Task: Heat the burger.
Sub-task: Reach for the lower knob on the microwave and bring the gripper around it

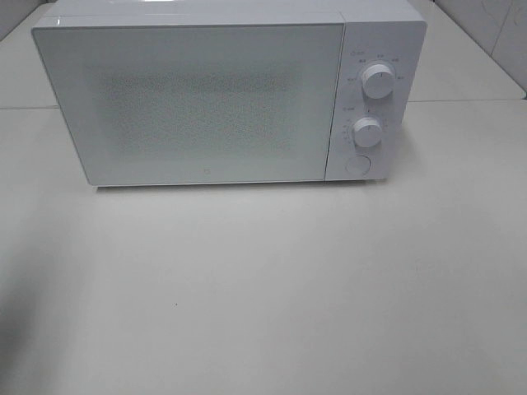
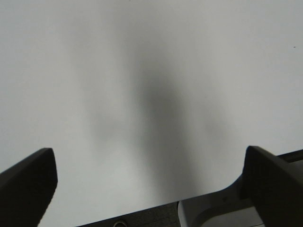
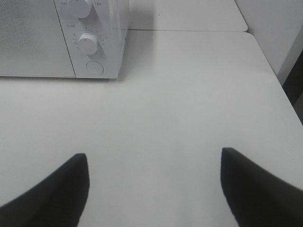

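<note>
The burger is out of view in every frame. A white microwave (image 1: 206,99) stands at the back of the table with its door (image 1: 189,103) closed, and it also shows as the microwave (image 3: 61,38) in the right wrist view. My left gripper (image 2: 149,156) is open over bare white table, with nothing between its dark fingers (image 2: 28,184). My right gripper (image 3: 154,158) is open too, empty, some way in front of the microwave's control panel. Neither gripper appears in the exterior high view.
The microwave's panel carries an upper knob (image 1: 377,81), a lower knob (image 1: 366,132) and a round button (image 1: 356,164). The white table (image 1: 263,288) stretches in front. Its right edge (image 3: 284,90) drops off beside the right gripper.
</note>
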